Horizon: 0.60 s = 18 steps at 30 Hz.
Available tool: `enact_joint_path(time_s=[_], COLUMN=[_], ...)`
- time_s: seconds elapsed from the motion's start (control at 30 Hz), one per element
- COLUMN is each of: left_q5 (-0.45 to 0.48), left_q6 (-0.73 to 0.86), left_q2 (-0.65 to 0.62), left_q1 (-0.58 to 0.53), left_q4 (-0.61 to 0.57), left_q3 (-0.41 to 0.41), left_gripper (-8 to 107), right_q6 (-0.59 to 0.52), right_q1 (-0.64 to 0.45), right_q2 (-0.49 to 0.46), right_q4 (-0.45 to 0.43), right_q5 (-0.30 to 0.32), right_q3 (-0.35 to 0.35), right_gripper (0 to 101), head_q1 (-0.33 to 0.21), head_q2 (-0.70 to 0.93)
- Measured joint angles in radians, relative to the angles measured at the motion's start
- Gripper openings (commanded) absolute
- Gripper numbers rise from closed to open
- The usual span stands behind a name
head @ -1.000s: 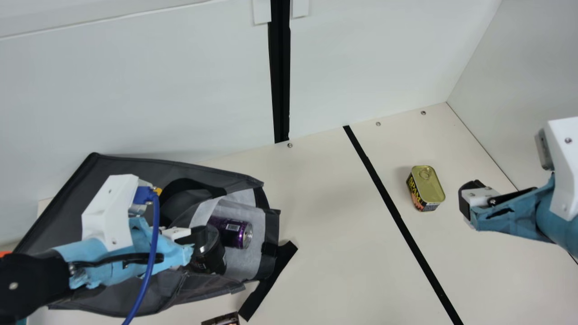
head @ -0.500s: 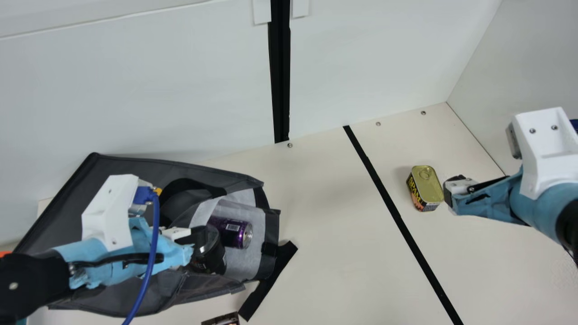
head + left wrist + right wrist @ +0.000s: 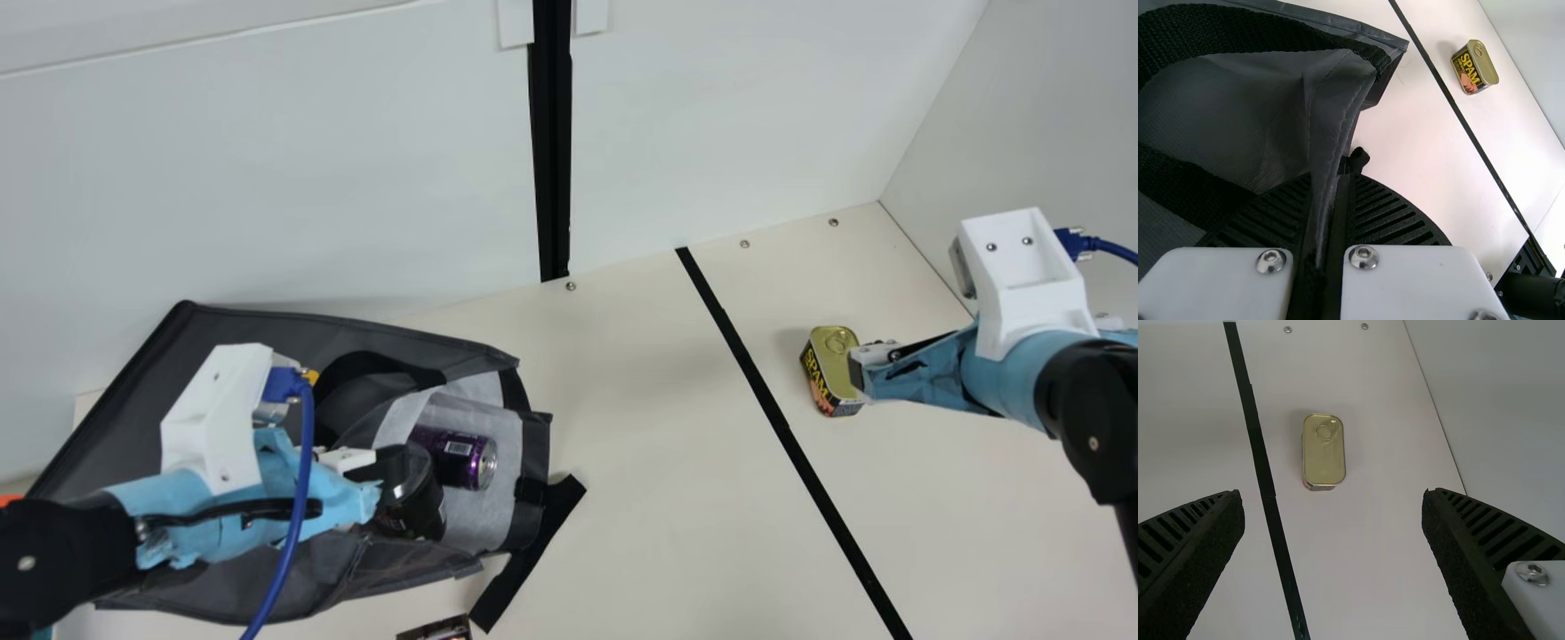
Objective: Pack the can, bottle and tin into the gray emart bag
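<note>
My left gripper [image 3: 380, 469] is at the gray bag [image 3: 267, 333] lying open at the main view's left; in the left wrist view this gripper [image 3: 1331, 183] is shut on a fold of the bag's edge [image 3: 1328, 143]. The purple can [image 3: 458, 458] lies on its side in the bag's mouth, beside a dark bottle-like container [image 3: 413, 502] partly behind the gripper. At the right the tin [image 3: 829, 360] stands upright, its side overlapped by my right gripper [image 3: 861, 369]. In the right wrist view that gripper [image 3: 1333, 497] is open, with the tin [image 3: 1324, 453] beyond its fingertips.
A black tape line [image 3: 782, 427] crosses the table [image 3: 649, 427] between bag and tin. A black strap [image 3: 533, 551] hangs out of the bag's mouth. A small dark object [image 3: 437, 629] lies at the near edge. White walls rise behind and at the right.
My right arm has moved left in the main view, bringing its gripper from beside the tin to where it overlaps the tin. The left arm, bag and tin have kept still.
</note>
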Motion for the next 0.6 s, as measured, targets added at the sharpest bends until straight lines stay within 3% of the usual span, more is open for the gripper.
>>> enact_joint_path(time_s=[0.6], left_q5=[0.0], left_q6=[0.0], left_q2=[0.0], left_q1=[0.0], left_q4=[0.0], left_q3=[0.0], left_gripper=[10], right_q6=[-0.07], right_q1=[-0.068], right_q2=[0.159], right_q4=[0.07], right_q5=[-0.112], right_q3=[0.023], right_gripper=[91], head_q1=[0.0], head_q2=[0.0])
